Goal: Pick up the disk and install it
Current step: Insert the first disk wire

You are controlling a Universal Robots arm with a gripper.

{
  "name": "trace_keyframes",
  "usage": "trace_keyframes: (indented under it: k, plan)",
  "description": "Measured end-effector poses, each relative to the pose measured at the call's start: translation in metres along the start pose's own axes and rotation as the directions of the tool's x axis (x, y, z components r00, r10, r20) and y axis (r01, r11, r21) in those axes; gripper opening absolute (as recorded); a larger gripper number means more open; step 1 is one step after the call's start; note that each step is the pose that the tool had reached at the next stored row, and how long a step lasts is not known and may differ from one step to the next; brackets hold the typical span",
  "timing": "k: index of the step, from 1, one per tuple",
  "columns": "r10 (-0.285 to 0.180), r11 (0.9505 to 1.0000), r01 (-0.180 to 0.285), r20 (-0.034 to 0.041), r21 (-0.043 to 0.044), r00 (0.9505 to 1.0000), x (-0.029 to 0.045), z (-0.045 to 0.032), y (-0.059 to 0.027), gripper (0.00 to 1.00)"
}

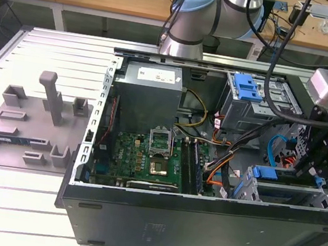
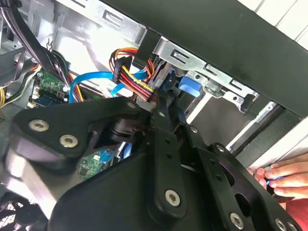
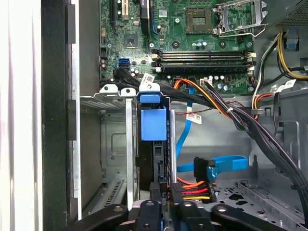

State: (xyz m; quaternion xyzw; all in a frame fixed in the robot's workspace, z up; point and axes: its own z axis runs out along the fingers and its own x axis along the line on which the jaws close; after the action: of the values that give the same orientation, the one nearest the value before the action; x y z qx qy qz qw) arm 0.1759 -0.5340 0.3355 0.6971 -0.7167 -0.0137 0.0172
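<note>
Open tower PC case (image 1: 154, 221) lies on its side on the slatted bench; the arm's gripper (image 1: 327, 155) hangs over the drive-bay end, at the exterior view's right. In the first wrist view the disk (image 3: 153, 144) stands on edge in the metal drive cage (image 3: 115, 139), its blue frame and pull tab (image 3: 152, 124) facing the motherboard (image 3: 192, 43); only a thin edge of the drive shows, so the label cannot be checked. Gripper linkage (image 3: 161, 211) sits right at the disk's rear edge, beside the multicoloured power connector (image 3: 192, 190) and the blue SATA cable (image 3: 216, 166). The jaws are nearly shut, most likely pinching the disk. Judgement: the disk looks partly or fully seated in the bay, insertion stage. To do it well, keep the drive square to the cage rails, push along the slot axis only, and keep the cables clear of the bay mouth so nothing gets trapped. A person's hand (image 2: 284, 178) rests at the case edge near the gripper in the second wrist view; worth minding.
</note>
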Motion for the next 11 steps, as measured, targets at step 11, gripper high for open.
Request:
trace_keyframes:
  k: [11]
  plan:
    - [0.000,1.0000,0.000,-0.0057,0.0006,1.0000,-0.0003,-0.0321,0.0015,0.24]
